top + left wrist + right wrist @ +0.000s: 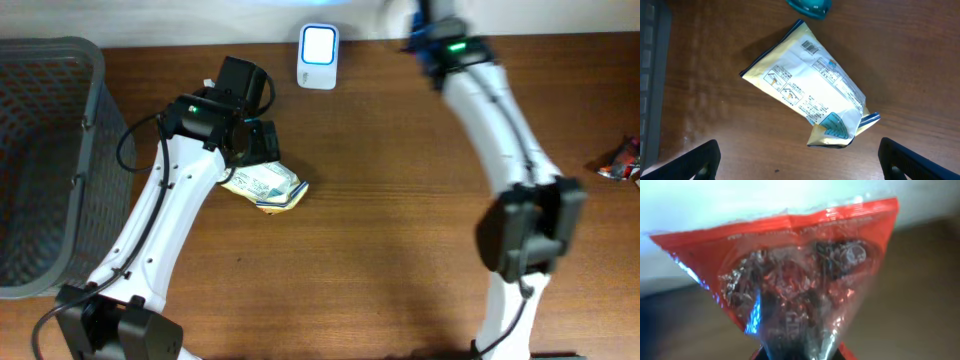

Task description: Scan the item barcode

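Left edge of worktop [400, 250]: grey mesh basket [50, 150]. Left gripper [799, 150]: released, jaws wide, hovering over yellow-white packet [265, 187] lying flat left of centre, barcode [811, 47] face up. Far edge, centre: white scanner [318, 43]. Right gripper [792, 347]: clenched on red clear-film packet [800, 255], arm reaching to far edge, right of scanner. Right edge: crumpled red wrapper [622, 160], lying loose.
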Motion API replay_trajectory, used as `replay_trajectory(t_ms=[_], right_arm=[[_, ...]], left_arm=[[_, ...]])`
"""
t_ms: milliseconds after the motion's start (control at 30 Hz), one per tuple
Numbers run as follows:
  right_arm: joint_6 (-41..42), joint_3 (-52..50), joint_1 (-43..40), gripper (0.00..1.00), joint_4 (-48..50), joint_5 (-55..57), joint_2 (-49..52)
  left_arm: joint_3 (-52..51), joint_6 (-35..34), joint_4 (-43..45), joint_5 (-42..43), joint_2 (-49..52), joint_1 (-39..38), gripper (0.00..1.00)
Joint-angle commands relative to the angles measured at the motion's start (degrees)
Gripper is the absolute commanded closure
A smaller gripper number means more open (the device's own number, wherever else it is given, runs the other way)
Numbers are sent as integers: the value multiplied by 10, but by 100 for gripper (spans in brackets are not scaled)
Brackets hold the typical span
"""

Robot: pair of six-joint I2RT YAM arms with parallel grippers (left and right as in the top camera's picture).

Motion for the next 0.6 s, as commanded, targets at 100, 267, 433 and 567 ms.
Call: replay_trajectory(t_ms=[100,267,433,567], right_arm=[[12,1,-227,96,-165,50,3],[12,-10,-369,95,-182,17,13],[12,-10,-452,93,-164,-84,17],[12,-10,-468,63,-159,-81,44]], left_arm=[[2,-5,-1,-4,1,0,1],[2,-5,0,-4,1,0,1],[2,-5,-1,-4,1,0,1],[2,-5,0,-4,1,0,1]])
